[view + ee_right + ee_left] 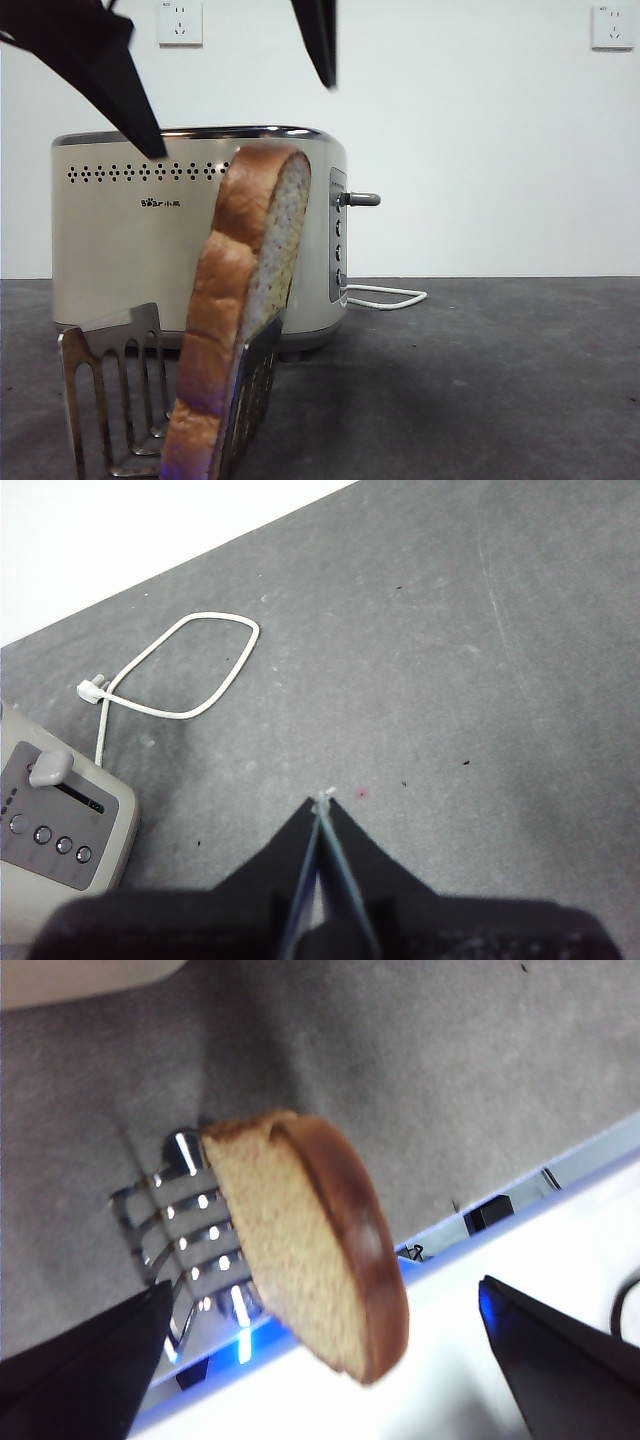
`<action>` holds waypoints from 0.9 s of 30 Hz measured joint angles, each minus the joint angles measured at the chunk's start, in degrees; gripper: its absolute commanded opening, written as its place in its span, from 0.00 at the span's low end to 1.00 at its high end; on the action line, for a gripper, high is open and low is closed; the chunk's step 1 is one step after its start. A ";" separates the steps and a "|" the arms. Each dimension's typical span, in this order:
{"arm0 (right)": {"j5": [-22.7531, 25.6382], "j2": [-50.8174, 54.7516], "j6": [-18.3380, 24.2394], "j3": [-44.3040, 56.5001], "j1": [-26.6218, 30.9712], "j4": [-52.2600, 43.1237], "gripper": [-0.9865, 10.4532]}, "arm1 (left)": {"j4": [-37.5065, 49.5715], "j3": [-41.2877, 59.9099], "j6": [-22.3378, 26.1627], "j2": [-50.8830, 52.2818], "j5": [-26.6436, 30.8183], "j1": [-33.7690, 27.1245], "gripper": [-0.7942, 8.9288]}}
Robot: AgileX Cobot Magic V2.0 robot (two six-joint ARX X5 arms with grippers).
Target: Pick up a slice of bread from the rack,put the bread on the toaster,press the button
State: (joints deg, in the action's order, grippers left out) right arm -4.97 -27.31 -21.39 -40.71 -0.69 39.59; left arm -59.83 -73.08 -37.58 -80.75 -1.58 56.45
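The slice of bread [245, 300] leans in the steel rack [110, 380] in front of the cream toaster [130, 240]. My left gripper [240, 115] hangs open above the slice, its two black jaws spread wide and touching nothing. In the left wrist view, the slice of bread [300, 1230] stands in the rack [170, 1210], below the left gripper [326, 1282] and between its jaws. The button [362, 199], a grey lever, sticks out of the toaster's end panel. My right gripper [325, 798] is shut and empty, over bare table a short way from that button [50, 768].
A white power cable [390, 297] loops on the dark table beside the toaster's end panel [60, 825], and the cable [190, 665] also shows in the right wrist view. Two wall sockets [180, 22] are on the white back wall.
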 measured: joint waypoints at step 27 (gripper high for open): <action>0.00 0.00 0.07 0.00 0.00 1.95 0.08 | 0.07 0.00 0.48 -6.73 1.16 -0.02 0.14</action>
State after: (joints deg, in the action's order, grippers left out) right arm -4.97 -27.31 -21.32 -40.71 -0.69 41.54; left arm -59.77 -73.08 -37.10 -87.48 -0.43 56.42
